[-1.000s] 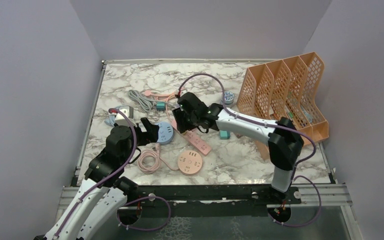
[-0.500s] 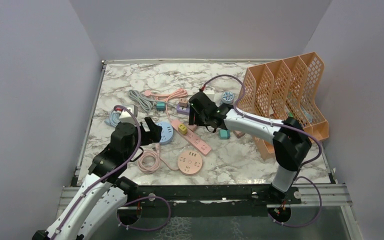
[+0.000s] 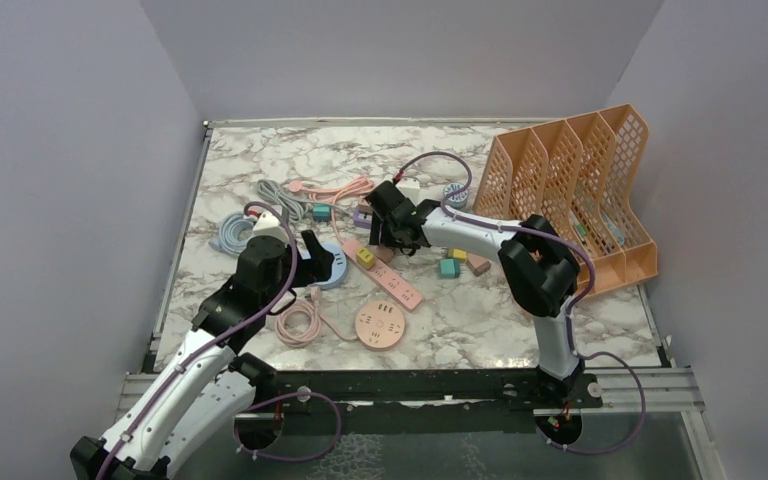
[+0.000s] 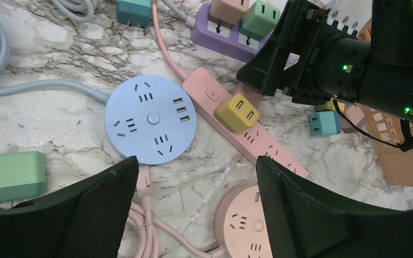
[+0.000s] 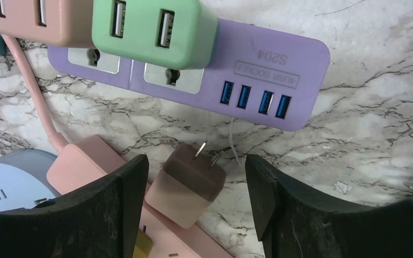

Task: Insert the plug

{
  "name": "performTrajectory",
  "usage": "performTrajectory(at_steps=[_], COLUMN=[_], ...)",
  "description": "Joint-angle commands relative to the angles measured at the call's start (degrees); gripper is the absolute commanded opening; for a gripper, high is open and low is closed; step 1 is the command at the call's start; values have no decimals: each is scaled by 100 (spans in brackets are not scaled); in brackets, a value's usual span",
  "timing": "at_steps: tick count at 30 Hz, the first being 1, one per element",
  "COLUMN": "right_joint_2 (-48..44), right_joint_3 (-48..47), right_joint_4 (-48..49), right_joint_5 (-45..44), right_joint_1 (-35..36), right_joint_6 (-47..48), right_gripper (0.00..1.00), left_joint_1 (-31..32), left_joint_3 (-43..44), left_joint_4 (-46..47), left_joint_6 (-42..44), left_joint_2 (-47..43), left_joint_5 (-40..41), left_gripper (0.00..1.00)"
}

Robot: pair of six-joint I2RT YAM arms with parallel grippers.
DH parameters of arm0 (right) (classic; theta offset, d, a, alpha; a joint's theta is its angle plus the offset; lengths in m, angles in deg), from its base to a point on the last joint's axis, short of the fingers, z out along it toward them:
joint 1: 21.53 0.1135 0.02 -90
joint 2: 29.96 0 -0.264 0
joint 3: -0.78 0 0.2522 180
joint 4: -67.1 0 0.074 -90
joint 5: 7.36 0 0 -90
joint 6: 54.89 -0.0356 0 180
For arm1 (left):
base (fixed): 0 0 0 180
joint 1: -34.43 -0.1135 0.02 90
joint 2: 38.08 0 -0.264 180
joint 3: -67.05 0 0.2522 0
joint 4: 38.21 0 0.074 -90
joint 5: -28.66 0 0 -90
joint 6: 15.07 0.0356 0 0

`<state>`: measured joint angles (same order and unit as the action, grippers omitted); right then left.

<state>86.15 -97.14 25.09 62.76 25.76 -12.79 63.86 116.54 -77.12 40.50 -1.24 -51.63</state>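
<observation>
right wrist view: the right claw (image 5: pixel 194 173) is spread wide, one finger on each side of the task item, a small two-tone brown and pink plastic plug (image 5: pixel 185 185) with two bare metal prongs. neither finger touches the plug. the plug lies tilted on the white marbled desk (image 5: pixel 382 107), its base leaning on the end of the long pink power strip (image 5: pixel 86 161), prongs pointing toward the purple rectangular power strip with four blue usb ports (image 5: pixel 279 59). a green square adapter (image 5: pixel 150 24) is already seated in the purple strip.

left wrist view: the left claw (image 4: pixel 196 166) is also spread and holds nothing. it hangs above the pale blue round socket hub (image 4: pixel 150 118) without contact. a yellow square adapter (image 4: pixel 237 112) sits in the pink strip, and open slots show further along that strip.

assessment: the step in hand is the pickup. the plug is not yet gripped and no insertion has begun. the next move calls for the right claw to lower and press together on the plug body, clear of the prongs. then it must lift, turn the prongs downward and line them up with a free slot. which outlet is intended cannot be told from these views.

risk: the tilted plug may slide along the pink strip as the fingers meet it.
</observation>
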Motion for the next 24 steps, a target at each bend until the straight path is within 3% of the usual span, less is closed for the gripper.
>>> performTrajectory(at_steps=[1,8,24], right_joint_2=[283,-70,-1034], right_joint_3=[-293,330,1678], right_joint_4=[-103,-38,221], right_joint_5=[-329,-453,546], right_joint_1=[4,8,7], right_joint_6=[-108,163,827], right_gripper=[67,63,63], left_joint_1=[1,1,2], left_joint_3=[-119,-230,-672], left_joint_4=[303,469,1039], left_joint_6=[-168,-325,-859], left_joint_2=[77,110,50], left_joint_5=[-110,-112,-523], left_gripper=[82,82,82])
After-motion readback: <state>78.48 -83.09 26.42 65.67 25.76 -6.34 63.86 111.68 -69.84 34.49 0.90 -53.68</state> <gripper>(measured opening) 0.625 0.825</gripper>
